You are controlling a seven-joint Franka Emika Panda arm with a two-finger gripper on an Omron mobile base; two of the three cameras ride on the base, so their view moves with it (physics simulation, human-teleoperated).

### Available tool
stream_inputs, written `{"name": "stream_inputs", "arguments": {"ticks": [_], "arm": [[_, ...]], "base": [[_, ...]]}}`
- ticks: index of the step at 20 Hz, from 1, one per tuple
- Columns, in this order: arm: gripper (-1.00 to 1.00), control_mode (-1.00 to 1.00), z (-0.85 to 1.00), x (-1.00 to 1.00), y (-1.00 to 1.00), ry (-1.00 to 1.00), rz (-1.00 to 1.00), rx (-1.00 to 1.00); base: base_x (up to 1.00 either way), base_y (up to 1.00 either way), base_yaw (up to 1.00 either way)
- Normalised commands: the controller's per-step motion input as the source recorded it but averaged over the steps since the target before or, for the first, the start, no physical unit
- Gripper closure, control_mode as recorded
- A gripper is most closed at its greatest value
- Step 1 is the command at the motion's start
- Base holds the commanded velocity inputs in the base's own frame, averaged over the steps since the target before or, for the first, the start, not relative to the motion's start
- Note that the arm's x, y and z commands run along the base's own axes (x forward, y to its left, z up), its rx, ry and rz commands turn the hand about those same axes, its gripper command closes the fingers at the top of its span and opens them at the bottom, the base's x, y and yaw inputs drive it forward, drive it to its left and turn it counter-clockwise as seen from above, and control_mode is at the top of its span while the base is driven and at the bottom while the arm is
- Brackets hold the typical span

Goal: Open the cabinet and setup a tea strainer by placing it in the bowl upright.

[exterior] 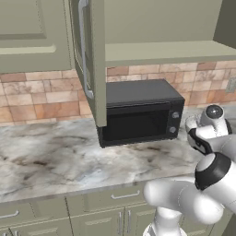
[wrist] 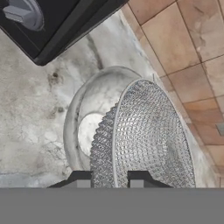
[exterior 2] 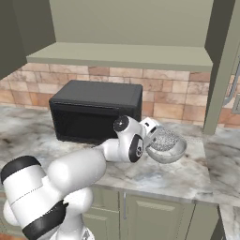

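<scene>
Cabinet [exterior: 92,60] stands open, door swung out edge-on over the bench [exterior: 46,152], beside the microwave [exterior 2: 96,112]. Tool [wrist: 109,177] is closed narrowly on the tea strainer [wrist: 144,140]; in the hand view both tips sit either side of the mesh rim at its near edge. Strainer is over the bowl [wrist: 83,113], which rests on the bench just right of the microwave, near the brick wall [wrist: 183,48]. Mesh cup appears partly inside the bowl mouth; contact with the bowl wall cannot be told. Handle not made out, so the long axis is uncertain; the cup's open rim reads as tilted on edge in the hand view, not yet level. Handling judgement: strainer is light, thin wire, springy and easily dented, best held at the stiff rim or handle root with modest squeeze. Bowl looks heavy, hard and smooth, so the strainer may slide or tip on release.
</scene>
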Motion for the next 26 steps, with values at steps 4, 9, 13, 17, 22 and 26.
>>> {"name": "stream_inputs", "arguments": {"ticks": [4, 9, 13, 17, 22, 26], "arm": [[1.00, -1.00, -0.27, 0.03, -0.01, 0.01, 0.00, 0.02], [1.00, -1.00, -0.18, 0.00, 0.00, 0.00, 0.00, 0.00], [1.00, -1.00, -0.08, 0.04, 0.00, 0.00, 0.01, 0.00], [1.00, -1.00, -0.07, 0.14, 0.00, 0.00, 0.02, 0.00], [1.00, -1.00, -0.01, 0.26, -0.02, 0.00, 0.03, 0.03], [1.00, -1.00, 0.00, 0.33, -0.08, 0.00, 0.03, 0.06]], "base": [[0.00, 0.00, 0.00], [0.00, 0.00, 0.00], [0.00, 0.00, 0.00], [0.00, 0.00, 0.00], [0.00, 0.00, 0.00], [0.00, 0.00, 0.00]]}}
